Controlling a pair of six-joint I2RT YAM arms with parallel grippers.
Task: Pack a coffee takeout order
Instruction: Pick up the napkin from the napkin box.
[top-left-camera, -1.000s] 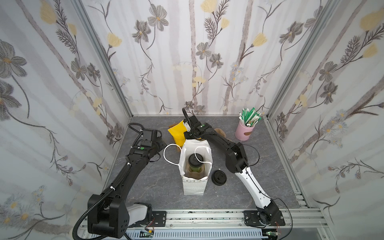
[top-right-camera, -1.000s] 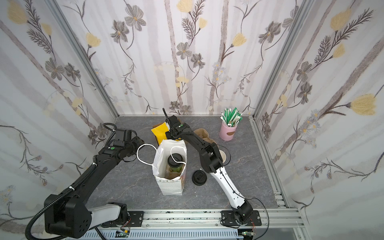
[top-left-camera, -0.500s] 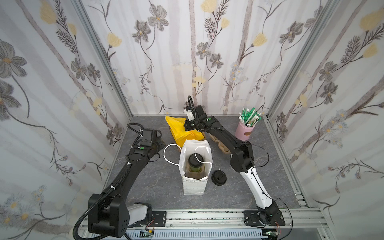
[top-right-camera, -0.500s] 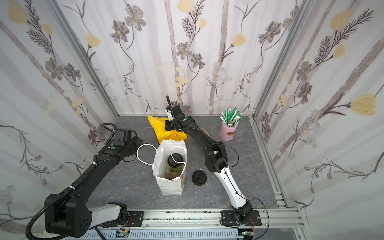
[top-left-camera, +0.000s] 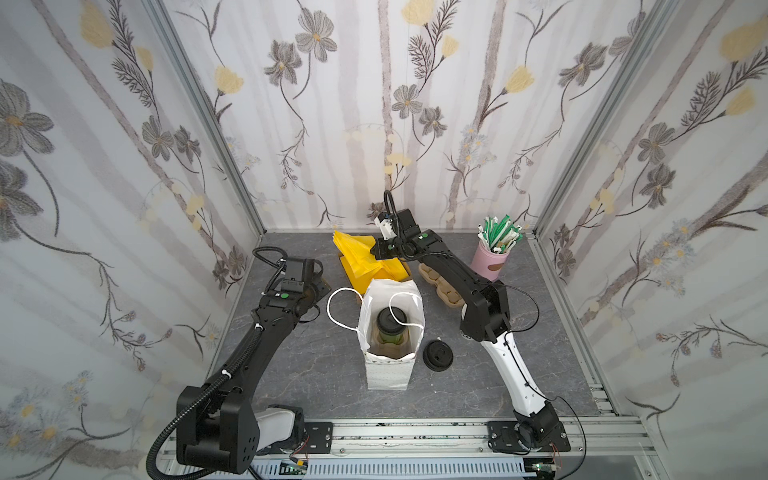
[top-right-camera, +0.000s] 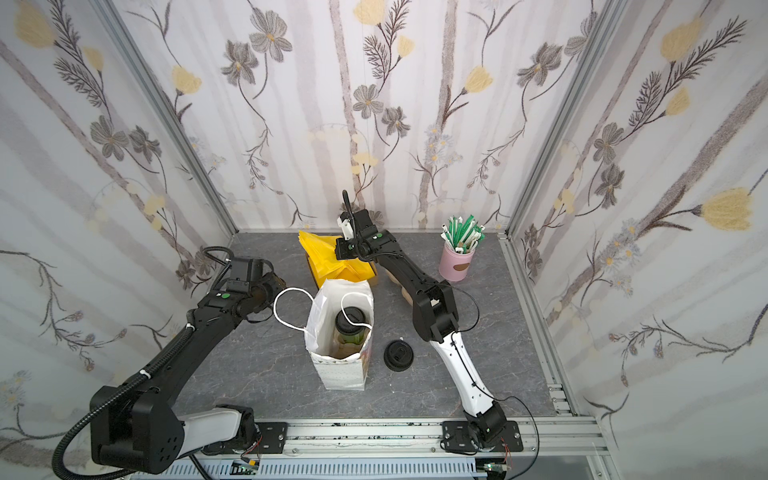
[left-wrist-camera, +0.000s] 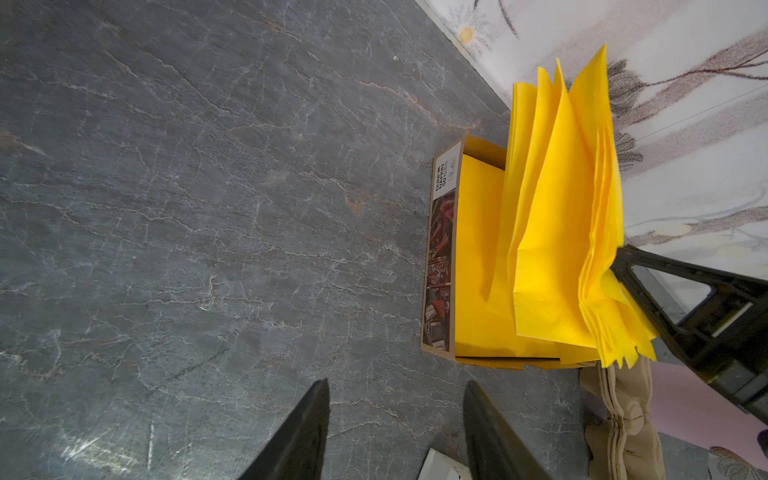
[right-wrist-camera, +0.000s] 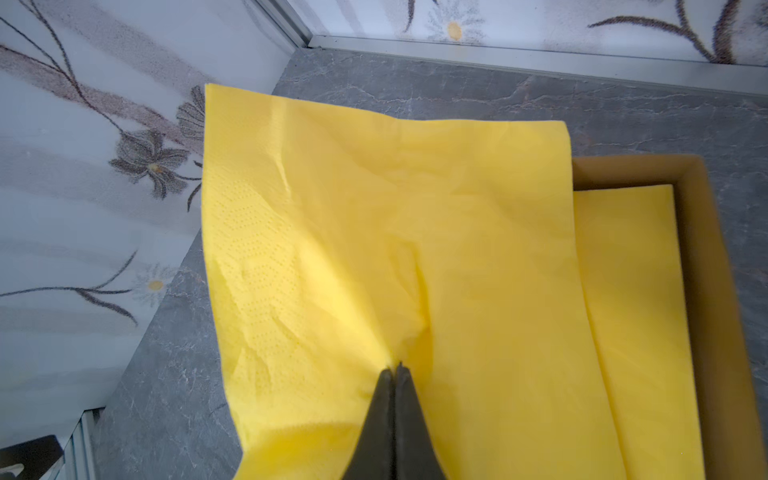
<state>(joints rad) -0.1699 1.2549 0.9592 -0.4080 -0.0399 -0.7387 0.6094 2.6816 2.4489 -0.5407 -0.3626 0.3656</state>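
The green cup with its black lid (top-left-camera: 390, 328) (top-right-camera: 351, 326) stands inside the white paper bag (top-left-camera: 388, 374) at mid-table. My right gripper (right-wrist-camera: 395, 368) (top-left-camera: 376, 251) is shut on the middle of the yellow napkin (right-wrist-camera: 374, 232) (top-left-camera: 359, 253) (left-wrist-camera: 557, 232). It holds the napkin lifted above the napkin box (left-wrist-camera: 442, 249) (right-wrist-camera: 706, 249) at the back, and several layers fan out. My left gripper (left-wrist-camera: 397, 386) hovers open and empty over bare table, left of the bag.
A loose black lid (top-left-camera: 437, 354) (top-right-camera: 398, 354) lies right of the bag. A pink cup of wrapped straws (top-left-camera: 490, 259) stands at the back right. A cardboard cup carrier (top-left-camera: 440, 286) lies under my right arm. One of the bag's white handles (top-left-camera: 340, 307) hangs to the left.
My right gripper has risen and moved back with the napkin, which now hangs unfolded above its box. The left arm has not moved.
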